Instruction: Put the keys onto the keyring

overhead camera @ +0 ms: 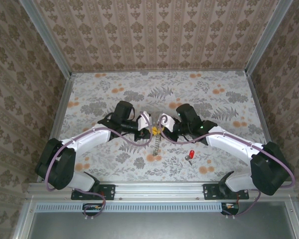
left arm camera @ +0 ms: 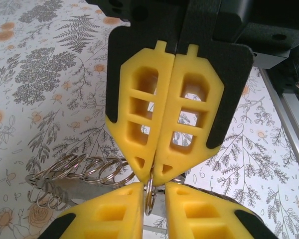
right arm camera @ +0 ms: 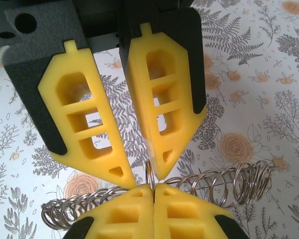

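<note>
Both grippers meet tip to tip at the table's middle, over one thin silvery keyring (left arm camera: 150, 199). My right gripper (right arm camera: 154, 191) is shut on the keyring (right arm camera: 150, 172), which stands up edge-on from its fingertips. My left gripper (left arm camera: 153, 191) is open a little, and the ring hangs in the gap between its fingers. In the top view the left gripper (overhead camera: 150, 130) and right gripper (overhead camera: 162, 130) almost touch. A key with a red head (overhead camera: 191, 154) lies on the table to the near right, apart from both grippers.
A row of several silvery rings (left arm camera: 79, 172) lies on the floral tabletop just under the grippers, running towards the near edge (overhead camera: 156, 143). The rings bunch together at its near end. Patterned walls (overhead camera: 154, 35) enclose the table.
</note>
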Motion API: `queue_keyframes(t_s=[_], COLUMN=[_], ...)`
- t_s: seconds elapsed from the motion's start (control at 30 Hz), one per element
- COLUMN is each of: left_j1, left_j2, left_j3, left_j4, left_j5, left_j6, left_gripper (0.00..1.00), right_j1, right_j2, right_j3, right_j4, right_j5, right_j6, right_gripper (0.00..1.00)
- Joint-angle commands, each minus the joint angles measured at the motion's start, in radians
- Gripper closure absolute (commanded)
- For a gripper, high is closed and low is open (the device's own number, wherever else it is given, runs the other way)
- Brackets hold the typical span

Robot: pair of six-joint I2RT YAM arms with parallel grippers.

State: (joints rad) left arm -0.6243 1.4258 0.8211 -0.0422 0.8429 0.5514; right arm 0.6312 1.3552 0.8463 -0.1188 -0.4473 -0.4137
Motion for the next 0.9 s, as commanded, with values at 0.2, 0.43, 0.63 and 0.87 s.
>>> queue_keyframes(t_s=[0.2, 0.43, 0.63, 0.87], left_j1=[-0.015, -0.017, 0.0, 0.018], left_j2=[0.038, 0.047, 0.026, 0.001], left_j3=[0.046, 0.06, 0.02, -0.026], left_j4=[-0.037, -0.067, 0.027, 0.132], left_j5=[0.009, 0.016, 0.054, 0.112], left_j6=[0.04, 0.059, -0.001, -0.066], left_gripper=[0.83, 1.0, 1.0, 1.0], right_j1=[0.009, 0.008, -0.002, -0.03], right_j2=[-0.019, -0.038, -0.055, -0.039], right_j3=[0.029, 0.004, -0.054, -0.122], right_j4=[0.008, 0.042, 0.091, 0.198], right_j5=[-0.004, -0.008, 0.016, -0.039], right_j6=[-0.006, 0.004, 0.006, 0.062], right_gripper=[0.96, 0.96, 0.85, 0.82])
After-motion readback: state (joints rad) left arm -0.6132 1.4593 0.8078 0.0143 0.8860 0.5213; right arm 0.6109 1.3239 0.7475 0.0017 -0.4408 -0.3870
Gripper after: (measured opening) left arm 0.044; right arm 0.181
